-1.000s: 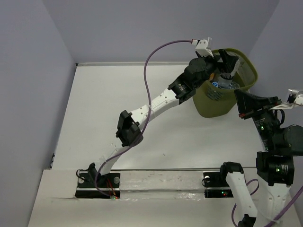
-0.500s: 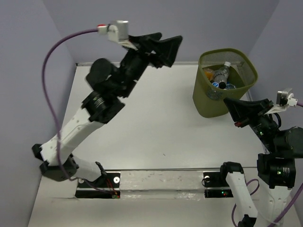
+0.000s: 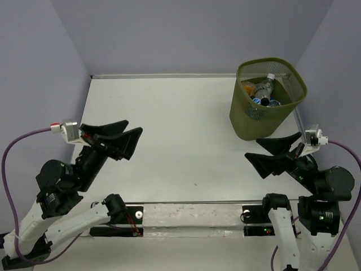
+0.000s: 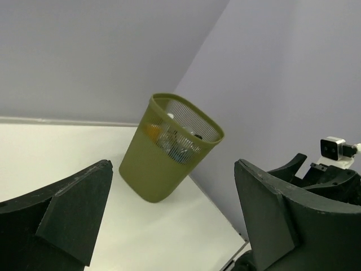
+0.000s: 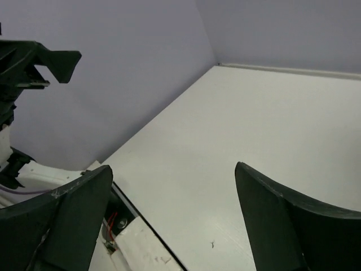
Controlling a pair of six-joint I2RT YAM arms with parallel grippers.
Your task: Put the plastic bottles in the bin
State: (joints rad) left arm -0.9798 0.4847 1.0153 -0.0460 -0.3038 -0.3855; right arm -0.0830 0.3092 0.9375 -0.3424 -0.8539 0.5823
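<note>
Several plastic bottles [image 3: 263, 90] lie inside the bin [image 3: 246, 122] (far right); both hands, left hand [image 3: 121, 137] and right hand [image 3: 272, 155], hover released and empty near the desk [image 3: 180, 130] front, seemingly finished.

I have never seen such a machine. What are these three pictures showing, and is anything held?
These are two robot arms bolted at the table's near edge. One picture looks down from above; the other two come from cameras on each wrist, so the dark shapes in the lower corners are that arm's own fingers. The left gripper and right gripper are both open and hold nothing. At the far right stands a green mesh bin with plastic bottles inside. No bottle lies on the table.
</note>
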